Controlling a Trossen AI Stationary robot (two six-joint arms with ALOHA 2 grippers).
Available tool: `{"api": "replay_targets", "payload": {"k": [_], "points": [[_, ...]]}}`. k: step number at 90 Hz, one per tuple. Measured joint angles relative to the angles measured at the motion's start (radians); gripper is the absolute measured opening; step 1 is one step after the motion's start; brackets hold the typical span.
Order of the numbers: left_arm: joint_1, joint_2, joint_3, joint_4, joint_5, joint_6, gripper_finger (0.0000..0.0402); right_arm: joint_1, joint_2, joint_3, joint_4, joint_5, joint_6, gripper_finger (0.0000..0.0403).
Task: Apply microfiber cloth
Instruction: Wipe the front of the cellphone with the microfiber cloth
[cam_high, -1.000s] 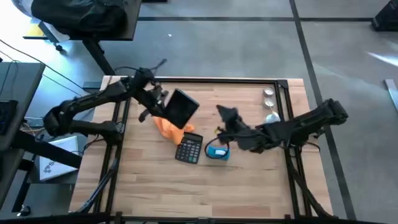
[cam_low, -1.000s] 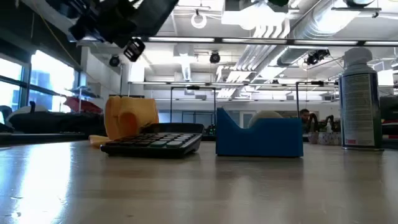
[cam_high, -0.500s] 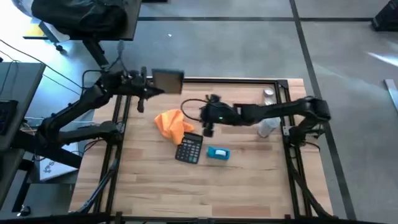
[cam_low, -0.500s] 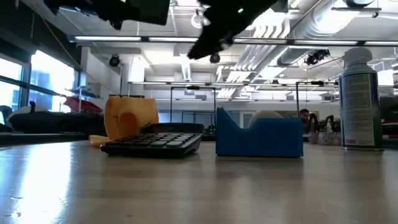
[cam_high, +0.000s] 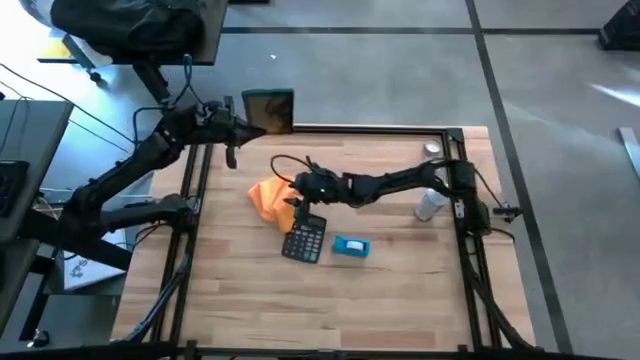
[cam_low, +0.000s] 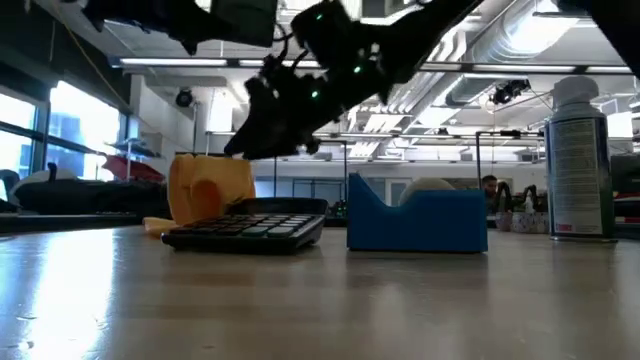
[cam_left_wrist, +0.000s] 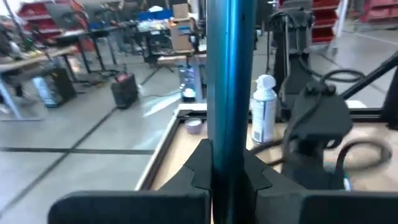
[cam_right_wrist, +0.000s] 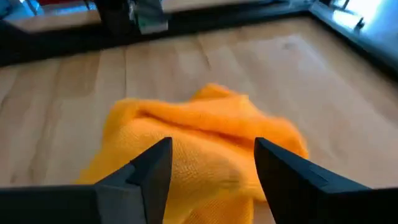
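Note:
The orange microfiber cloth (cam_high: 270, 196) lies crumpled on the table left of centre, and it also shows in the low view (cam_low: 208, 188) and the right wrist view (cam_right_wrist: 199, 134). My right gripper (cam_high: 297, 196) (cam_right_wrist: 211, 168) hovers open just over the cloth's right side, one finger on either side of a fold. My left gripper (cam_high: 243, 124) is raised over the table's far-left edge, shut on a flat teal slab (cam_high: 269, 110). My left gripper pinches the slab's near edge (cam_left_wrist: 229, 140) between its two fingers (cam_left_wrist: 198, 173), which reach in about level from the table's left. The slab shows edge-on past the fingers. It is lifted clear of the table, above the far edge.
A black calculator (cam_high: 305, 239) lies just nearer than the cloth, with a blue tape dispenser (cam_high: 350, 246) to its right. A spray can (cam_high: 431, 204) and small round things (cam_high: 432, 150) stand at the far right. The near half of the table is bare wood.
My right gripper has swung from beside the tape dispenser toward the table's left and come down over the cloth. My left gripper has carried the slab up from above the cloth to the table's far-left edge, turning it. The cloth has stayed put.

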Motion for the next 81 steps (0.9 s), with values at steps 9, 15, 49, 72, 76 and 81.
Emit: {"api": "replay_targets", "payload": {"k": [9, 15, 49, 72, 76, 81], "points": [[0.0, 0.051, 0.0, 0.006, -0.004, 0.0, 0.0003, -0.006, 0.061, 0.061, -0.065, -0.03, 0.006, 0.0192], [0.0, 0.072, 0.0, 0.025, -0.006, 0.0, 0.0003, -0.013, 0.092, 0.096, -0.087, -0.034, 0.02, 0.0192], [-0.072, 0.038, -0.083, 0.036, -0.082, -0.089, 0.0002, -0.04, 0.243, 0.213, -0.174, -0.086, -0.067, 0.016], [-0.13, -0.035, -0.232, 0.205, -0.19, -0.209, 0.0002, -0.009, 0.22, 0.216, -0.19, -0.04, -0.176, 0.0013], [-0.13, -0.046, -0.251, 0.221, -0.191, -0.222, 0.0002, 0.0, 0.198, 0.214, -0.199, -0.003, -0.205, 0.0011], [-0.13, -0.057, -0.275, 0.251, -0.191, -0.236, 0.0002, 0.01, 0.153, 0.213, -0.214, 0.028, -0.245, 0.0005]]}}
